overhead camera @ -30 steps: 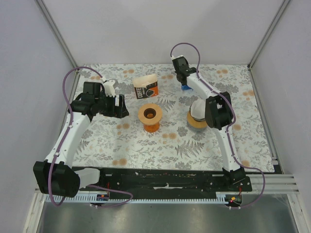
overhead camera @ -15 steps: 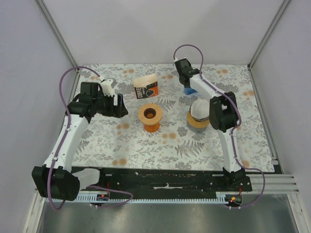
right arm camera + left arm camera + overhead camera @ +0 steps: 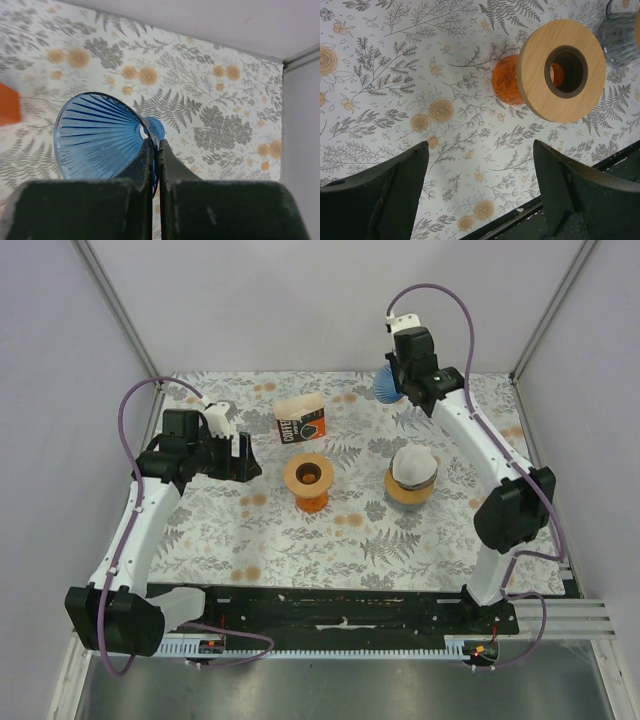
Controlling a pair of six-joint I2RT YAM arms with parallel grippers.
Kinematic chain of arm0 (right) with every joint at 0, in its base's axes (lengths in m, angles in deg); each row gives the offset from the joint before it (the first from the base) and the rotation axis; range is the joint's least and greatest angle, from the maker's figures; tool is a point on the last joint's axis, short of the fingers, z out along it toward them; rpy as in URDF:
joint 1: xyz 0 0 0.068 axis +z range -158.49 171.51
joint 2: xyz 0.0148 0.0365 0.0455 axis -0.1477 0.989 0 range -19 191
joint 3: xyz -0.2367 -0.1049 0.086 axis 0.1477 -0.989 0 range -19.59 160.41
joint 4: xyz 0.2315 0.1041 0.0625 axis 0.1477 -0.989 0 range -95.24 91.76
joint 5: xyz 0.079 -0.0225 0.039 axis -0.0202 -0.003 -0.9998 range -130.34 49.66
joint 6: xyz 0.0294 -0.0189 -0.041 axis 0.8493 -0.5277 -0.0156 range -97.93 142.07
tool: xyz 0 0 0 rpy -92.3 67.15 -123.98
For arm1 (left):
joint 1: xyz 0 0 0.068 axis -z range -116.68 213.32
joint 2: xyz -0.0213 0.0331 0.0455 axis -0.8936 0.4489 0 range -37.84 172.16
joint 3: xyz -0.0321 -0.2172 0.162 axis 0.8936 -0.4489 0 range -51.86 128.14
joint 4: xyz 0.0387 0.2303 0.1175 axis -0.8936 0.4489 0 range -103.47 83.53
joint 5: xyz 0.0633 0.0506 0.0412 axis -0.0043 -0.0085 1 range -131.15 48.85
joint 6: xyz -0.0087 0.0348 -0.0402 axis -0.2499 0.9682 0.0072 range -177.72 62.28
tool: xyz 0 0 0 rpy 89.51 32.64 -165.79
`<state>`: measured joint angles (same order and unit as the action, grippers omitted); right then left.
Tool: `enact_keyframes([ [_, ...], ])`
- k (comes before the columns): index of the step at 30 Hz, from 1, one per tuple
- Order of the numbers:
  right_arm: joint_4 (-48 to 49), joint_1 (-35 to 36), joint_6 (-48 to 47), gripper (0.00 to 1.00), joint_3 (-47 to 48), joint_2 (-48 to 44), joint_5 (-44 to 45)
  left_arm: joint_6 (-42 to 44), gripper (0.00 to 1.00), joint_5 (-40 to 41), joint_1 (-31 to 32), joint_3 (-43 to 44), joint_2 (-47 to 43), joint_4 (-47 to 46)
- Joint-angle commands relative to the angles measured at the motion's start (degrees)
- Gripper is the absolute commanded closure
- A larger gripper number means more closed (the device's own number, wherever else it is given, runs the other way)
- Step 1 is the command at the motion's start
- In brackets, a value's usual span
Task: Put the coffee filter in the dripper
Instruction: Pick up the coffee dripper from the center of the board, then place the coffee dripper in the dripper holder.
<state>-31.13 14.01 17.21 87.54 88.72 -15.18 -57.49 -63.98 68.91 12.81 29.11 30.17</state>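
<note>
The right hand (image 3: 155, 144) is pinched shut on the rim of the blue ribbed cone dripper (image 3: 97, 137), high up, and the white paper coffee filter (image 3: 411, 464) sits down below it, nearer to it than to the wide-open left hand (image 3: 480, 150).

The blue dripper (image 3: 95, 137) is noted as translucent, glossy and finely ribbed; glass or plastic cannot be told. The ring (image 3: 535, 75) on the orange stand (image 3: 505, 87) is recorded as smooth, matt, pale wood, and the stand itself as translucent and shiny. The surface (image 3: 395, 75) is covered by a matt printed sheet. The left pincer (image 3: 479, 150) and right pincer (image 3: 156, 145) are found in matt black plastic, faintly grainy. The coffee filters (image 3: 412, 462) are logged as white paper.
</note>
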Motion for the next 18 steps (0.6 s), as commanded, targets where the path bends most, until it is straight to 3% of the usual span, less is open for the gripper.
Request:
enact_keyframes([
  [1, 0.72, -0.09, 4.59, 1.0, -0.7, -8.31, -10.47, -0.32, 0.11, -0.9, -0.31, 2.92, -1.13, -0.05],
  [8, -2.1, 1.49, 11.18, 1.0, -3.85, -15.43, -29.71, 1.7, 0.11, -4.76, -0.31, 9.42, -0.34, 2.33],
  [14, -1.92, 5.97, 15.41, 1.0, -5.97, -15.7, -48.25, 0.39, 0.16, -10.38, -0.31, 15.22, 0.54, 2.77],
  [18, -2.8, 9.31, 16.2, 1.0, -5.79, -13.68, -52.41, -3.65, 0.15, -16.0, 0.04, 15.32, 1.16, 0.32],
])
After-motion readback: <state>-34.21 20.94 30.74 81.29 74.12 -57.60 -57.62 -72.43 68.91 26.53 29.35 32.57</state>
